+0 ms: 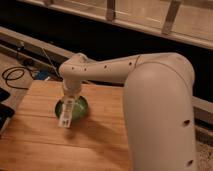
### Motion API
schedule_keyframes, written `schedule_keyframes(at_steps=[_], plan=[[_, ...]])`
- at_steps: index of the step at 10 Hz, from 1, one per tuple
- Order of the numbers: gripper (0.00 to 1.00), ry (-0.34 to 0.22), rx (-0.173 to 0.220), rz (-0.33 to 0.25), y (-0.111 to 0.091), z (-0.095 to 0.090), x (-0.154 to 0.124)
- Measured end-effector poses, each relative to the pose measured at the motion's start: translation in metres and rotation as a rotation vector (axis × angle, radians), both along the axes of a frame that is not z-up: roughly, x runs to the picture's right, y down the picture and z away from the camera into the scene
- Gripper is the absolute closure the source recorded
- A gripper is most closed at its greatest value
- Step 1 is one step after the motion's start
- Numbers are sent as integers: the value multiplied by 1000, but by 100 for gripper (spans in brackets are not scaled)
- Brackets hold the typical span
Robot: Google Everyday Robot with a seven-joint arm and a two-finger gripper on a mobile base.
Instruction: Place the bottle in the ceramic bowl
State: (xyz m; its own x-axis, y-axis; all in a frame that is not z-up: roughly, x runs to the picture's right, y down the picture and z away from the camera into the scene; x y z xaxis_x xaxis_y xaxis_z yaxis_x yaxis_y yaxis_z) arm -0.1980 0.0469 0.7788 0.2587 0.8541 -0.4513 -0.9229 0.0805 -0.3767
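hanging low over the left part of the pale wooden plank tabletop, the robot's two-finger gripper is clamped on the upper end of a small slim white plastic bottle with a dark-printed label. so the bottle is off the wood, hanging close to upright, with its bottom end tipped a little toward the camera and to the left. it sits right in front of the small round glossy green ceramic bowl, and its lower end overlaps the bowl's near-left rim. honestly can't tell whether that end is touching the bowl or just floating above it. the bowl itself rests flat on the tabletop, toward the back left. the big white robot arm comes in from the right, fills most of that side and bends down at the wrist just above the bowl. off the table's left edge, a loop of black cable lies on the floor.
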Motion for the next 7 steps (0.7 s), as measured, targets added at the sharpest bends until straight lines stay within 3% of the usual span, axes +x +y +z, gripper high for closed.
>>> schedule_keyframes(at_steps=[7], plan=[[100, 6, 1, 3, -2, 2, 4]])
